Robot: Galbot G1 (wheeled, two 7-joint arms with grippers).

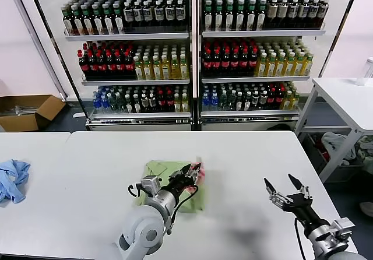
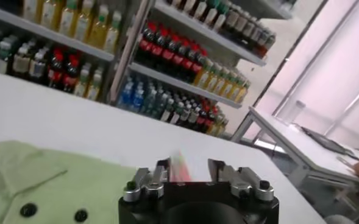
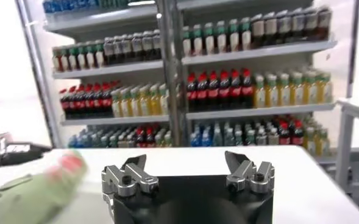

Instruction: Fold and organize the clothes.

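Observation:
The light sage-green shirt (image 1: 165,177) lies folded small on the white table (image 1: 250,155), near the middle. Its collar placket with dark buttons shows in the left wrist view (image 2: 51,189). My left gripper (image 1: 195,168) hovers at the shirt's right edge. Its fingers stand apart, and a blurred red-and-white thing (image 2: 179,167) sits between them, next to one finger. My right gripper (image 1: 287,185) is open and empty over the front right of the table, apart from the shirt. The right wrist view shows the shirt (image 3: 27,192) off to one side.
A crumpled blue cloth (image 1: 13,179) lies at the table's far left. Shelves of bottles (image 1: 192,50) stand behind the table. A cardboard box (image 1: 29,111) is on the floor at back left. A second white table (image 1: 349,97) stands at the right.

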